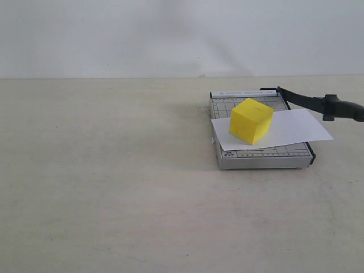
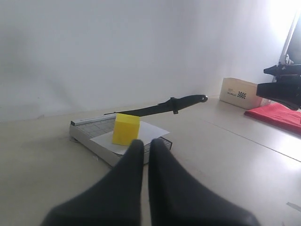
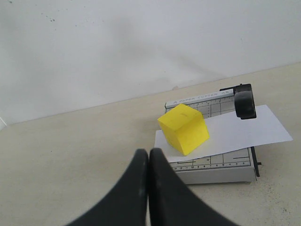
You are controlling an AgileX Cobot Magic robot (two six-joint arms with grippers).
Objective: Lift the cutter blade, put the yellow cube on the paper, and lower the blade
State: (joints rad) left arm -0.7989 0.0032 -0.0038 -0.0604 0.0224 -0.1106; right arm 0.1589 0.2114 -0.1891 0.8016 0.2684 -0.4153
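Note:
The yellow cube sits on the white paper, which lies across the grey gridded trimmer. The cutter blade is raised, its black handle sticking out past the trimmer's right side, clear of the paper. In the left wrist view the cube, the paper and the lifted blade lie ahead of my left gripper, which is shut and empty. My right gripper is shut on nothing, short of the cube, the paper and the blade's handle end. Neither gripper shows in the exterior view.
The trimmer stands on a wide beige table before a white wall. In the left wrist view a cardboard box, a red cloth and a black piece of equipment stand off to one side.

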